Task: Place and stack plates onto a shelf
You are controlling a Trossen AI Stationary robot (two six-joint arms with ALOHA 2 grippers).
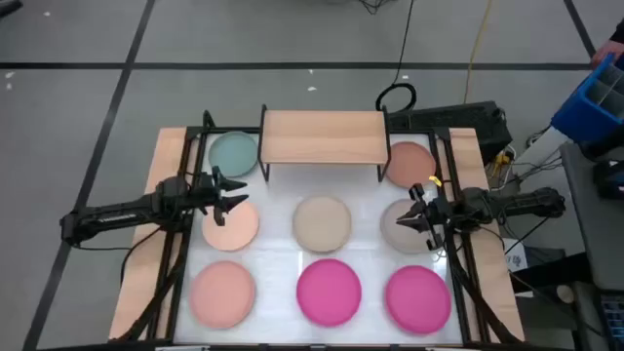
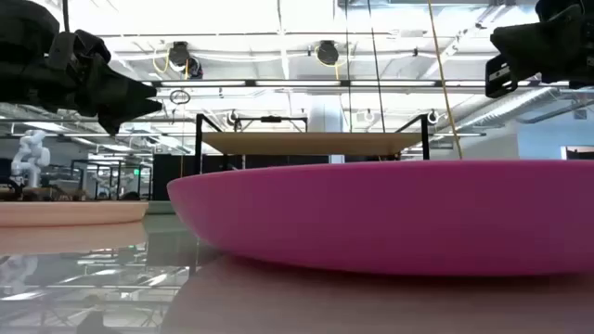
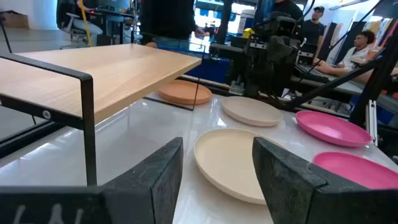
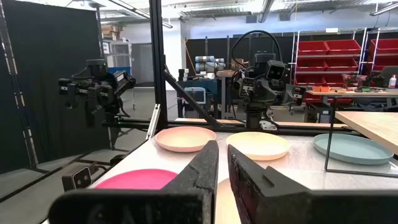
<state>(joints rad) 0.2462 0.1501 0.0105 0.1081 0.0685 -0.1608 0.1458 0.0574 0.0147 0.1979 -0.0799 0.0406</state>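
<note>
The shelf stands on its thin black legs at the table's far middle, and its wooden top is bare. A teal plate lies to its left and a salmon plate to its right. In the middle row lie peach, beige and taupe plates. In the near row lie peach and two magenta plates. My left gripper is open and hovers over the middle-left peach plate. My right gripper is shut and hovers over the taupe plate.
Black frame bars run along the table's left and right sides under both arms. People sit beyond the table in the left wrist view. The low view shows a magenta plate close in front and the shelf behind it.
</note>
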